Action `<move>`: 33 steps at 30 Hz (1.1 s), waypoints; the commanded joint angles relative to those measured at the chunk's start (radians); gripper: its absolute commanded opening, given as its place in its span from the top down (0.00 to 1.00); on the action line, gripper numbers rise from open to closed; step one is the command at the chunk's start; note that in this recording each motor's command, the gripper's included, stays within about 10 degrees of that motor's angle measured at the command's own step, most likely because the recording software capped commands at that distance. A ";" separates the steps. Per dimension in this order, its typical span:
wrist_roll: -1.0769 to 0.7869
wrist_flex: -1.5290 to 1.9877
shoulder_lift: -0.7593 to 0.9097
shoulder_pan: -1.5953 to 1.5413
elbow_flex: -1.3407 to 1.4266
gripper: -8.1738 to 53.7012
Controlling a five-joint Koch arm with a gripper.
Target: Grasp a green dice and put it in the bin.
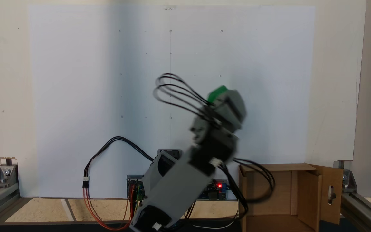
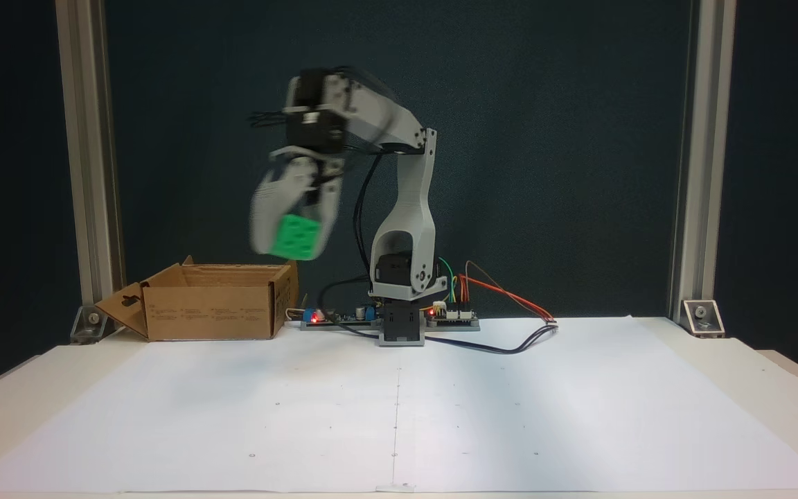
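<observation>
One green dice (image 2: 294, 237) pinched between the two pale jaws of the gripper (image 2: 293, 239), hanging in the air, so that's the pincer closed on its load and nothing else. Blurry in both fixed views, so clearly mid-swing, not parked. Seen from the front, sitting above and just past the near corner of the bin (image 2: 215, 301), a little toward the arm's base, not over the opening yet. Seen from behind the arm (image 1: 185, 180), just a green sliver of dice (image 1: 217, 92) peeking out past the grey wrist housing, up and left of the bin (image 1: 290, 193) down in the lower right corner. Box open at the top, flaps folded out, the one with the slot cutout pointing away from the arm. Looks empty as far as visible, though can't really see the bottom from the front. Further out: base and circuit boards with a red light (image 2: 316, 316) along the back edge of the white paper sheet (image 2: 399, 409), wires (image 2: 503, 326) trailing off to the side, aluminium frame posts at the edges. Step-wise, pretty sure grasp is done and carry is underway. Next up, probably: keep swinging toward the box until centred over the opening, maybe dip a bit, then open up and drop. Main risk is letting go early and bouncing off the rim or a flap.
</observation>
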 commanded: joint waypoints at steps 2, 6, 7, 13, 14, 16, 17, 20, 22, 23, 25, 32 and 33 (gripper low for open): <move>-0.204 -0.012 -0.002 0.233 -0.114 0.68; -0.428 -0.009 -0.063 0.528 -0.255 0.68; -0.443 -0.003 -0.075 0.580 -0.284 0.68; -0.627 -0.005 -0.161 0.847 -0.345 0.68; -0.644 -0.005 -0.178 0.882 -0.347 0.68; -0.675 -0.005 -0.209 0.946 -0.347 0.68; -0.690 -0.005 -0.232 0.977 -0.347 0.68; -0.744 -0.011 -0.308 1.055 -0.347 0.68; -0.779 -0.025 -0.364 1.101 -0.347 0.68; -0.795 -0.038 -0.394 1.123 -0.347 0.68; -0.824 -0.083 -0.451 1.160 -0.347 0.68; -0.848 -0.245 -0.565 1.203 -0.347 0.35; -0.847 -0.247 -0.577 1.203 -0.345 0.33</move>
